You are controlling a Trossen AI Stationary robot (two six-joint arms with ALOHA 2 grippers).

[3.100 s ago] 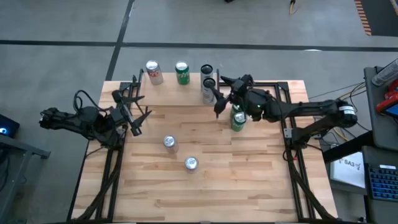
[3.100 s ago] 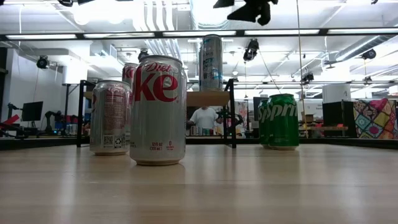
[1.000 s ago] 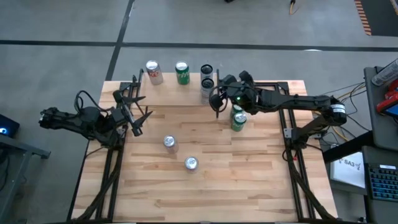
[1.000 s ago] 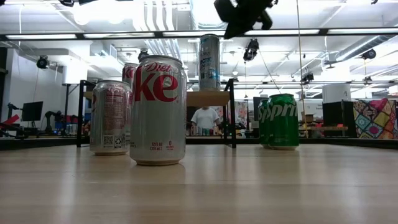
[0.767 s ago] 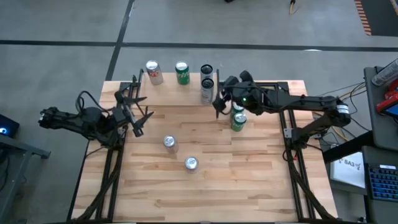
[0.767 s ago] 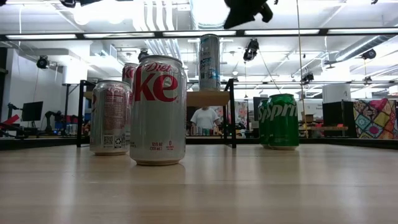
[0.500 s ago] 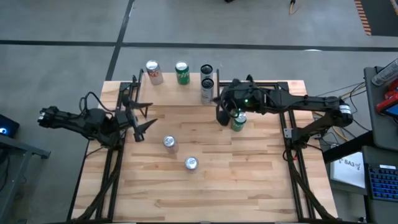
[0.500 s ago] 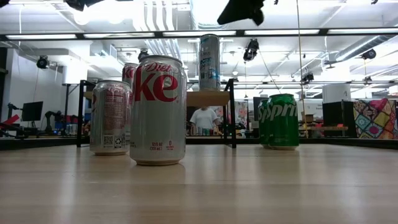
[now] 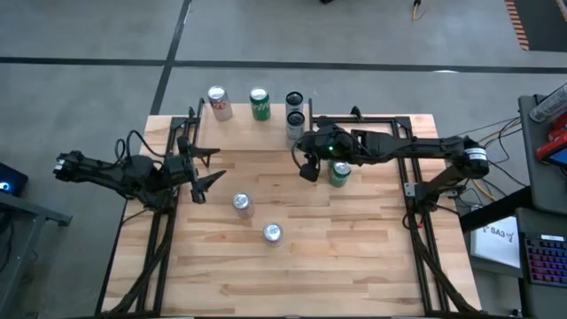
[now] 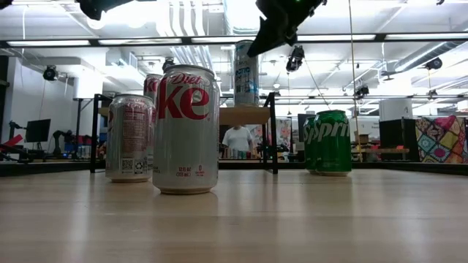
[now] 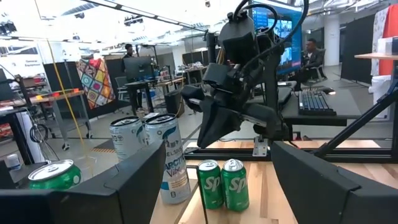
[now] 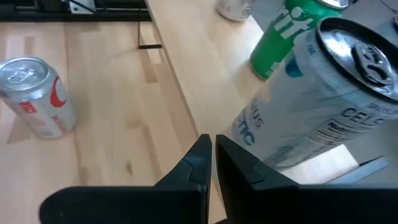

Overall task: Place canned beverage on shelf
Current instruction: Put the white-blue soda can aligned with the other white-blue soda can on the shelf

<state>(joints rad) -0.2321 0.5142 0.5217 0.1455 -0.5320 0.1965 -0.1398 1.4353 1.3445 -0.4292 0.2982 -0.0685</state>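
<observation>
Currently, the left gripper [image 9: 204,168] was held over the left side of the table [image 9: 354,257], its fingers spread apart and nothing between them. Just to its right, two silver cans [image 9: 241,204] stood on the tabletop, one nearer the front edge than the other. Behind them, at the far edge, the shelf [image 9: 239,135] already carried a Diet Coke can [image 9: 217,102], a green Sprite can [image 9: 258,102] and two tall Celsius cans [image 9: 295,115] at its right end. The right gripper [image 9: 307,168] was poised just off that right end, beside the Celsius cans; in the right wrist view its fingers [image 12: 198,163] were seen pressed together, with nothing gripped. Further right, a pair of Sprite cans [image 9: 339,170] stood on the tabletop, close to the right gripper.

No can was being carried, so the moment was judged to lie between one placement and the next pick. For the next move, a can on the tabletop would have to be chosen; the left gripper seemed well placed for the silver cans, whereas the right would need its fingers parted before the Sprite pair could be taken.
</observation>
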